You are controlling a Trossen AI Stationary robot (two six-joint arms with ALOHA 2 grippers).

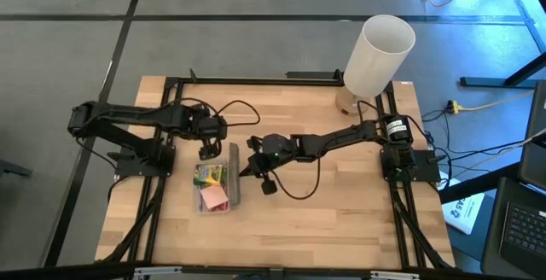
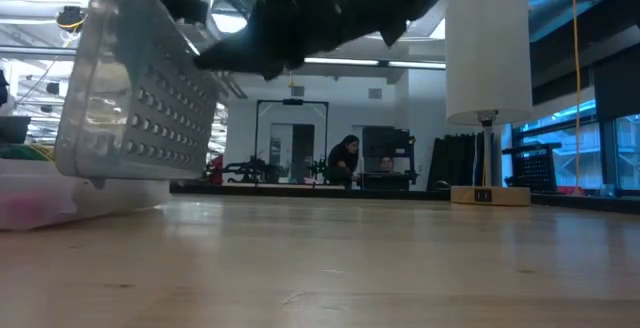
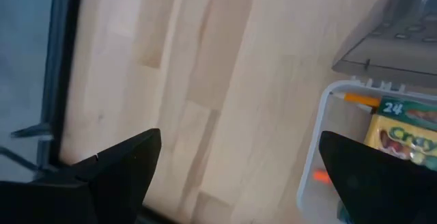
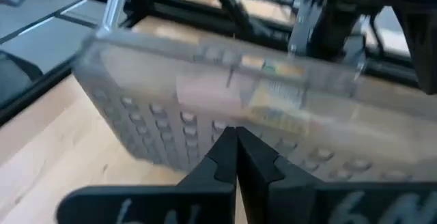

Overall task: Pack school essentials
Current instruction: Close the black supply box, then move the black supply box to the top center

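Observation:
The clear box sits left of the table's middle. It holds the green-and-yellow crayon box, the pink block and the orange pencil. I cannot make out the scissors or the pen. The box's grey dotted lid stands raised, tilted up from the box's right long edge. My right gripper is shut at the lid's right side. My left gripper hangs open over the box's far end and touches nothing. My right gripper meets the dotted outer face of the lid with its shut fingertips. It comes roughly level from the table's right. The lid stands tilted over the box, its lower edge at the box's rim.
A tall white cylinder on a wooden base stands at the table's far right corner. A black cable loops above the wood from the right arm. Bare wood lies near and right of the box.

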